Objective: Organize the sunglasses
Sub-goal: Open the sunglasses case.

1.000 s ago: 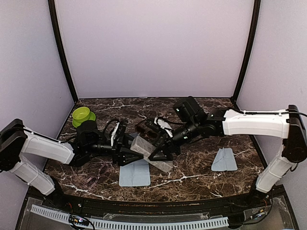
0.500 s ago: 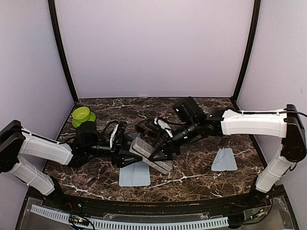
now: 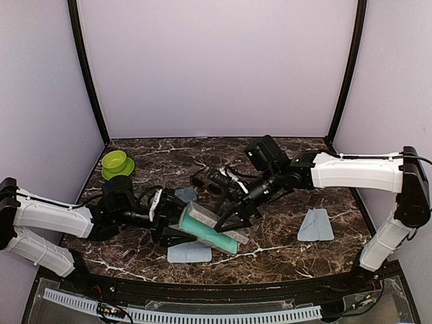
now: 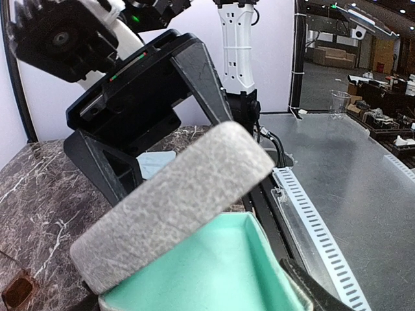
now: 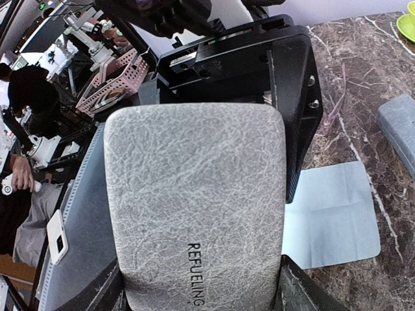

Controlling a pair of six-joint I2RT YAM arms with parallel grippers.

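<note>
A grey case (image 3: 210,225) hangs open between both grippers above the table's middle. My left gripper (image 3: 173,227) is shut on its teal-lined base (image 4: 207,272). My right gripper (image 3: 231,217) is shut on the grey lid (image 5: 194,194), which is printed "REFUELING". The case holds nothing. The sunglasses with dark reddish-brown lenses (image 3: 206,179) lie on the marble behind the case, partly hidden by the right arm. The purple-tinted pair (image 3: 135,247) lies at the front left, below the left arm.
A light-blue cloth (image 3: 189,252) lies under the case and shows in the right wrist view (image 5: 331,214). A second cloth (image 3: 316,225) lies at the right. A blue-grey case (image 3: 185,194) sits behind the left gripper. A green bowl (image 3: 116,162) stands at the back left.
The case was shut and is now open, with its teal lining showing. My left arm has moved slightly toward the front with the base. My right gripper keeps the lid.
</note>
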